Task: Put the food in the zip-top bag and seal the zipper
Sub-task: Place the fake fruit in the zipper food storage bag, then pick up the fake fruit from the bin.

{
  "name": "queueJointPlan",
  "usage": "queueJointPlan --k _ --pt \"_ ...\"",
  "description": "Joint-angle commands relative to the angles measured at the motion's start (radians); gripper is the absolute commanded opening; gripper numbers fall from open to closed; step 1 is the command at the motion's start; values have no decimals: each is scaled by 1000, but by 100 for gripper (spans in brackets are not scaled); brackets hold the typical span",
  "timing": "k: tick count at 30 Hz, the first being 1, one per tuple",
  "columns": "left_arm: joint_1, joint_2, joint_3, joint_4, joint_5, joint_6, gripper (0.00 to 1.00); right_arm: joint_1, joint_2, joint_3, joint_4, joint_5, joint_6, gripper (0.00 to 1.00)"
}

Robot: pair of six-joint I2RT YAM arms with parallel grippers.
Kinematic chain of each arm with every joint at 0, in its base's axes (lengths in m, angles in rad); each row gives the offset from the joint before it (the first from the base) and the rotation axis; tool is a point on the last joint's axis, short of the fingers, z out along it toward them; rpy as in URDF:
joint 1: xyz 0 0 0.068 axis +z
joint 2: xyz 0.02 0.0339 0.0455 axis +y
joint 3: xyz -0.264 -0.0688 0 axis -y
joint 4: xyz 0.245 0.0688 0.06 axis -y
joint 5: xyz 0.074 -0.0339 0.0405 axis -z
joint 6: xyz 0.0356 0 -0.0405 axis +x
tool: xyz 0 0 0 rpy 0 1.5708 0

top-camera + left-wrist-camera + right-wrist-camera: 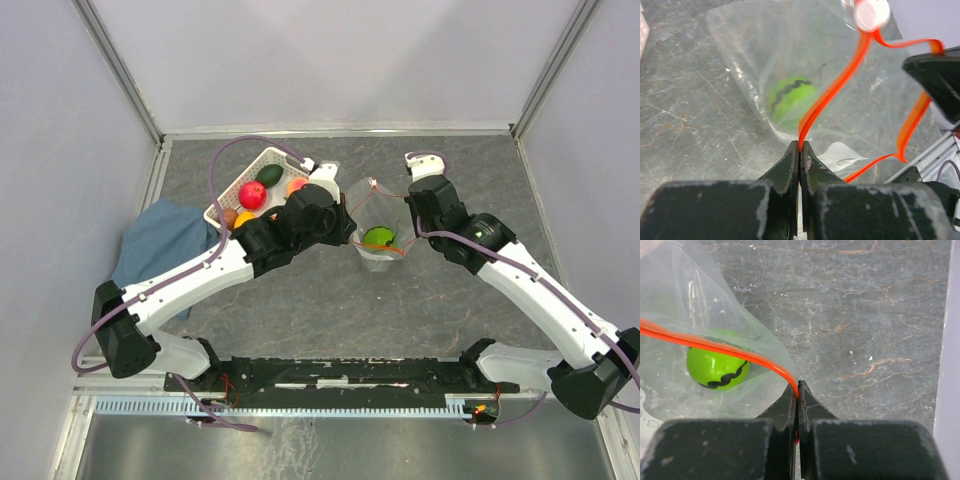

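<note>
The clear zip-top bag (380, 228) hangs open at mid-table between both grippers, with the green round fruit (378, 237) inside it. The fruit also shows in the left wrist view (792, 97) and the right wrist view (717, 366). My left gripper (800, 146) is shut on the red-orange zipper strip (832, 90) on the bag's left side. The white slider (871, 13) sits at the far end. My right gripper (797, 386) is shut on the strip (715, 345) on the right side. The red apple (251, 194), dark green avocado (268, 174) and an orange piece (243, 218) lie in the basket.
The white lattice basket (222, 202) stands left of the bag, partly behind my left arm. A blue cloth (160, 245) lies at the left. Grey walls enclose the table on three sides.
</note>
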State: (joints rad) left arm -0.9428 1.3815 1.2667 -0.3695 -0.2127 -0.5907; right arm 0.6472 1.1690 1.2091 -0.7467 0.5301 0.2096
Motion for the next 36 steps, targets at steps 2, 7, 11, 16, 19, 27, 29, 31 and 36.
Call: queueJointPlan --k 2,7,11,16,19,27,29,31,36 --pt "1 11 33 -23 -121 74 3 -28 -89 -10 46 85 -26 2" --pt "2 42 20 32 -50 66 3 -47 -97 -35 71 70 -24 2" --pt "2 86 30 65 -21 62 7 -49 -91 -57 89 27 -17 2" --pt "1 113 35 160 48 58 25 -48 -86 -81 115 32 -12 2" --pt "3 122 36 195 62 58 35 -49 -81 -106 136 56 -5 2" --pt "38 72 -1 194 14 64 69 -49 -93 -126 145 77 -4 1" --pt "65 43 -21 186 18 63 78 -50 -97 -130 147 75 -4 1" --pt "95 18 -35 169 37 67 83 -49 -97 -131 148 69 -3 1" --pt "126 -33 -36 73 -34 109 100 -50 -105 -139 158 54 -1 1"
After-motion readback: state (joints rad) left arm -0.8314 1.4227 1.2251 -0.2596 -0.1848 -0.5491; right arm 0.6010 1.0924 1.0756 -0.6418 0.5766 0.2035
